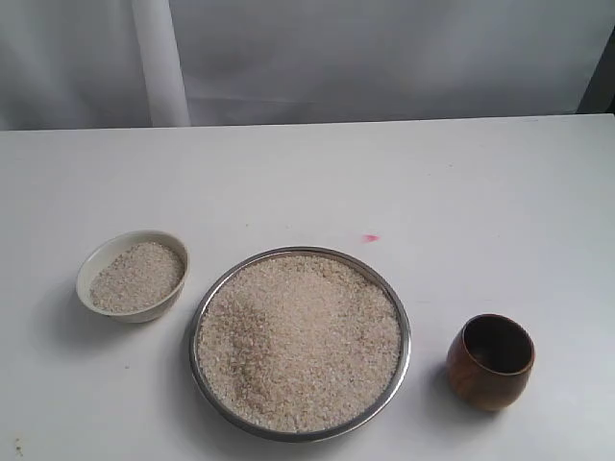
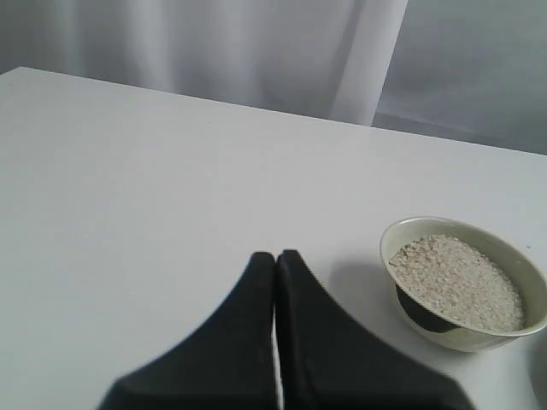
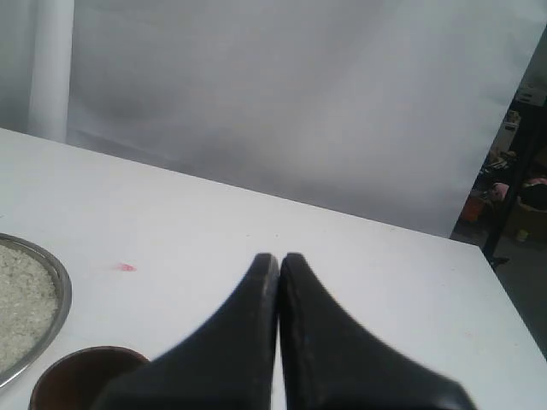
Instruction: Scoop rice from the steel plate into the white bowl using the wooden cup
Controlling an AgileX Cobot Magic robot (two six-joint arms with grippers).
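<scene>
The steel plate (image 1: 402,322) sits at the front middle of the white table, heaped with rice (image 1: 298,341). Left of it stands the white bowl (image 1: 92,269), holding rice too. The wooden cup (image 1: 490,363) stands upright and empty to the plate's right. Neither arm shows in the exterior view. In the left wrist view, my left gripper (image 2: 275,254) is shut with nothing in it, the white bowl (image 2: 513,335) beside it. In the right wrist view, my right gripper (image 3: 279,256) is shut and empty, with the wooden cup (image 3: 73,376) and the steel plate's rim (image 3: 60,295) off to one side.
A small pink mark (image 1: 370,237) lies on the table behind the plate. A white curtain (image 1: 384,48) hangs behind the table's far edge. In the right wrist view, the table's side edge and some clutter (image 3: 513,205) beyond it show.
</scene>
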